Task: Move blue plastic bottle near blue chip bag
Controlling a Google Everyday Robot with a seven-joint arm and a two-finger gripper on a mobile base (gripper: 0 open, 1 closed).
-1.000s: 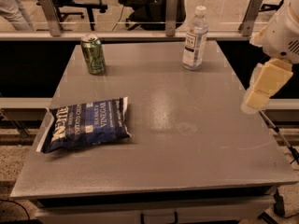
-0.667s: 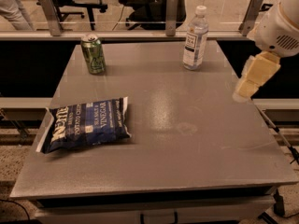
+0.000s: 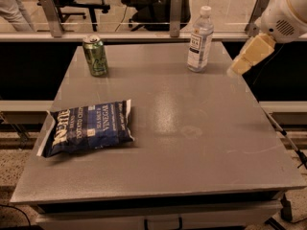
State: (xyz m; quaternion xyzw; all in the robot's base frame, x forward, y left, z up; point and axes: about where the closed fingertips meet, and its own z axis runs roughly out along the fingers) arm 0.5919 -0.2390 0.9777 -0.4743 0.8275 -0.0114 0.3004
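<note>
Position: the bottle (image 3: 200, 40) stands upright at the far edge of the table (image 3: 192, 143), right of centre, untouched. The chip bag (image 3: 86, 127) lies flat near the front left, well apart from the bottle. A green can (image 3: 95, 55) stands at the far left, clear of both. The hand (image 3: 238, 67) hangs in the air at the table's right edge, near the bottle but apart from it, angled down and leftward; whether it is open or closed cannot be told. Assessment: the reach toward the bottle is the step in hand, with no grasp made. The next move calls for levelling the hand with the bottle's body, gripping without tipping it, then carrying it across to the bag.
</note>
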